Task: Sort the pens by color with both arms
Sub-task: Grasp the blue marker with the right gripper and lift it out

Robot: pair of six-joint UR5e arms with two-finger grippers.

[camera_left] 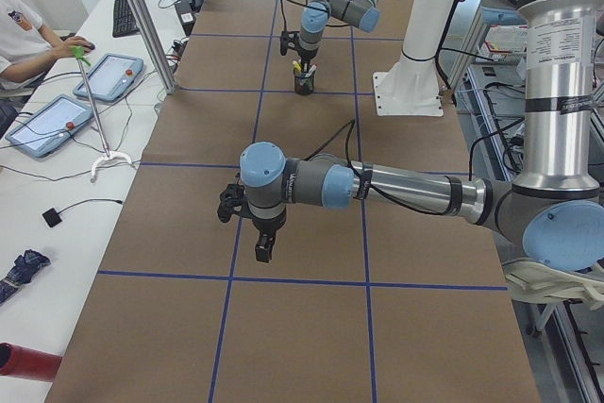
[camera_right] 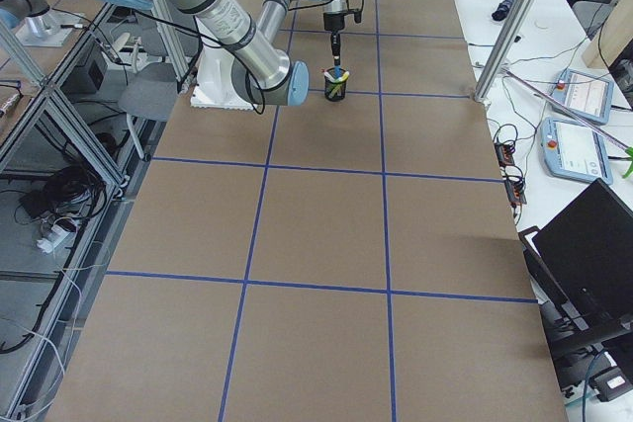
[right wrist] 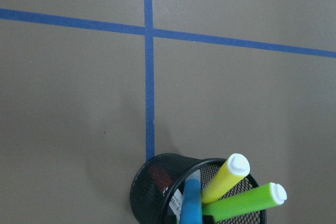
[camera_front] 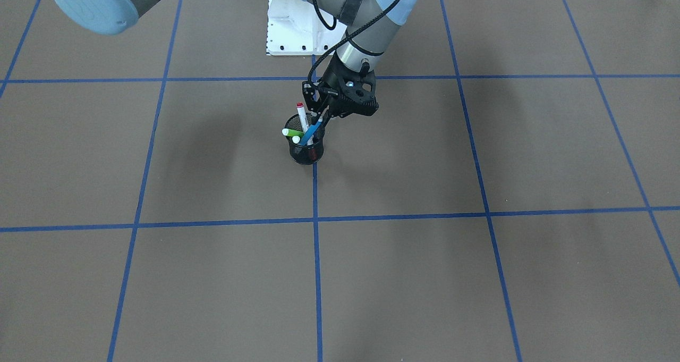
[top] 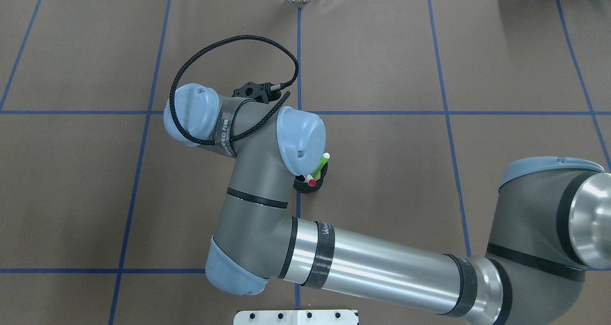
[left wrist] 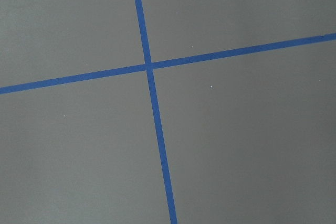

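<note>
Pens (right wrist: 226,179), four colours, all in mesh cup (right wrist: 147,192); left end effector (camera_left: 262,252): open, empty; right end effector (camera_front: 320,114): closed on blue pen.

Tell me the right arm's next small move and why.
Probably lift straight up: the right gripper seems shut on the blue pen, whose lower end sits in the mesh cup among the yellow pen, green pen and red-capped pen, so a vertical pull should clear them.
</note>
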